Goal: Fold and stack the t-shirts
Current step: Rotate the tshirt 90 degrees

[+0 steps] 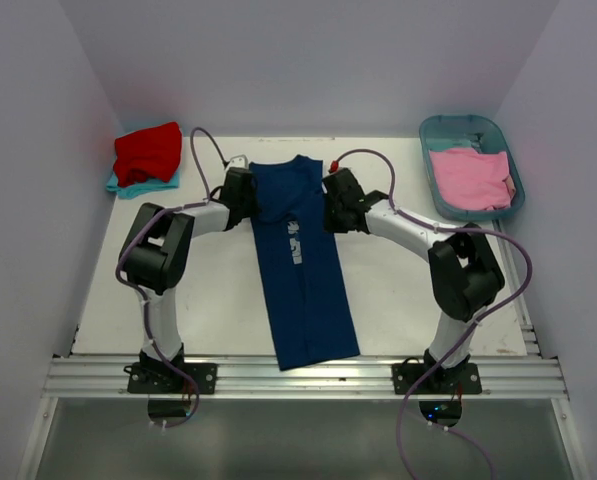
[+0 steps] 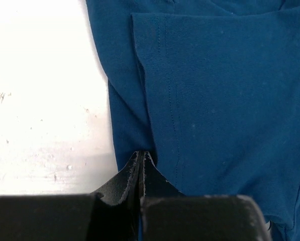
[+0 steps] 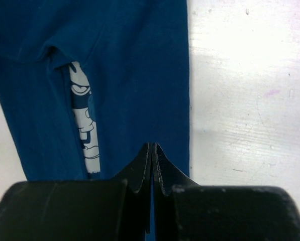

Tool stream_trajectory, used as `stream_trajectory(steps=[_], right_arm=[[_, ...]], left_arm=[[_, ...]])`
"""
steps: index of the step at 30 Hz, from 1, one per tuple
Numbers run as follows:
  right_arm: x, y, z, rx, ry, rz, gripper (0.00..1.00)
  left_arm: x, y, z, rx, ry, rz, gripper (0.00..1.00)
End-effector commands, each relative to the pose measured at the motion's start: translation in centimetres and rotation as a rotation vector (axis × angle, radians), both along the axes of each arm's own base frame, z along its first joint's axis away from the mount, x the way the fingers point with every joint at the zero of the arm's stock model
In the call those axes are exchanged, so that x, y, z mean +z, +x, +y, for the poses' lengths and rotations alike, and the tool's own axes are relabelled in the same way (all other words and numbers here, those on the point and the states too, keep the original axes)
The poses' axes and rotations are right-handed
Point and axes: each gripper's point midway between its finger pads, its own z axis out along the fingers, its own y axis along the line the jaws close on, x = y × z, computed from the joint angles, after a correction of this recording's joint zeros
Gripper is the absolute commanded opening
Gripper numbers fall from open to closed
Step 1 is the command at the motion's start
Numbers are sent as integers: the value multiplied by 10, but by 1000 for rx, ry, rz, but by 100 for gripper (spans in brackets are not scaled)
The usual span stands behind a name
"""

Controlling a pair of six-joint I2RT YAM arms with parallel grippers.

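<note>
While my left fingers (image 2: 124,178) and right fingers (image 3: 165,170) clamp the collar-end edges of the navy t-shirt (image 1: 303,270), laid 12-to-6 o'clock on the worktop (image 1: 408,290), I'd next let go of that end.

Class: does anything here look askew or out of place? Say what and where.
The navy t-shirt lies slanted, its near hem overlapping the metal rail at the table's near edge.
</note>
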Motion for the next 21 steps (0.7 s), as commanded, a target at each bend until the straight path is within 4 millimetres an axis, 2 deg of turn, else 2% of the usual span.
stream_trajectory(steps=[1,6,7,9,10,11,12,13,15,16,17,18,19,20,21], right_arm=[[25,-3,4,37,60,-55,0],[35,-18,-7,37,73,-74,0],[31,-23,-10,35,68,-69,0],[40,-27,-14,30,75,-93,0],[39,-31,-17,32,77,-96,0],[45,-33,-18,32,87,-111,0],[47,-36,-18,38,90,-112,0],[44,-40,-20,43,92,-107,0],[48,-47,-20,61,107,-110,0],[47,-51,-21,69,112,-101,0],[47,-55,-21,75,118,-97,2],[46,-61,-25,76,119,-97,9],[46,-67,-24,85,137,-86,16],[45,-73,-24,82,156,-75,31],[40,-85,-26,90,172,-62,37]], left_arm=[[-26,0,12,-1,27,30,0],[-37,15,5,-19,27,46,0],[-30,25,-1,-34,9,26,0],[-33,33,-5,-63,-1,26,0],[-21,45,-13,-87,-30,-4,0],[-20,50,-14,-104,-39,-11,0],[-7,60,-19,-118,-57,-39,0],[3,62,-27,-153,-91,-51,0],[35,66,-33,-188,-122,-111,0],[47,62,-37,-209,-141,-123,0],[80,58,-39,-218,-167,-171,0],[78,41,-37,-224,-179,-146,0],[85,27,-39,-228,-212,-139,7],[119,13,-38,-237,-240,-193,13],[95,-17,-33,-241,-249,-129,18]])
